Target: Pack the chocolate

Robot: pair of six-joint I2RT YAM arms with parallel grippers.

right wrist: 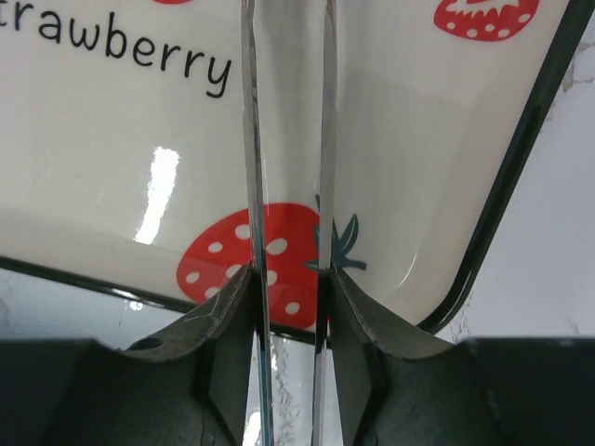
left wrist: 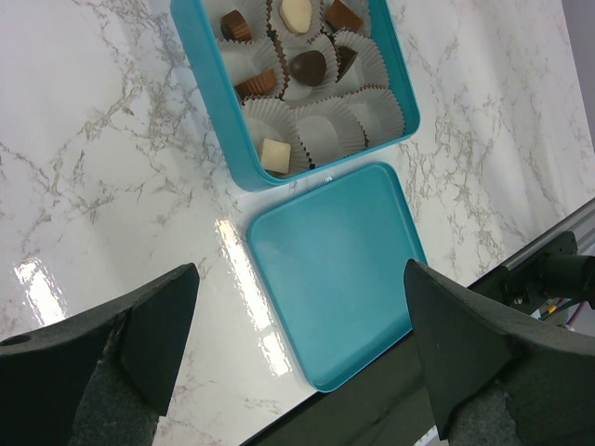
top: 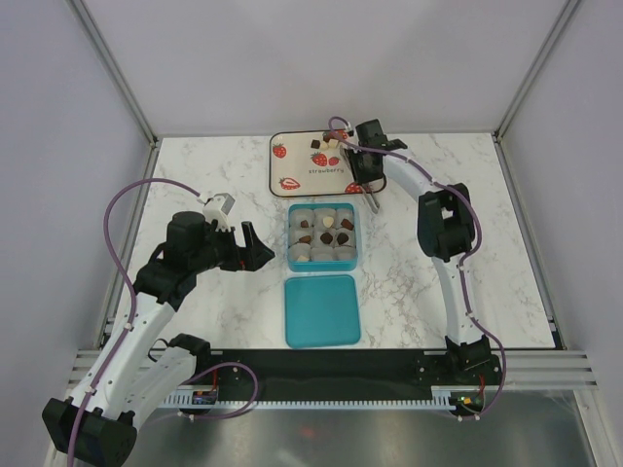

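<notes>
The left gripper (left wrist: pixel 299 279) is spread wide and holds nothing, just left of the teal box (top: pixel 291 236) in the middle. The right gripper (right wrist: pixel 288 290) pinches thin metal tongs (right wrist: pixel 253 186) over the tray (top: pixel 297 165) at the far edge. Some chocolate (top: pixel 329 233) sits in the box and some on the tray.

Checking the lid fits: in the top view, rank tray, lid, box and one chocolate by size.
Tray: largest, then the lid.
Box: slightly smaller.
Chocolate: smallest by far.
</notes>
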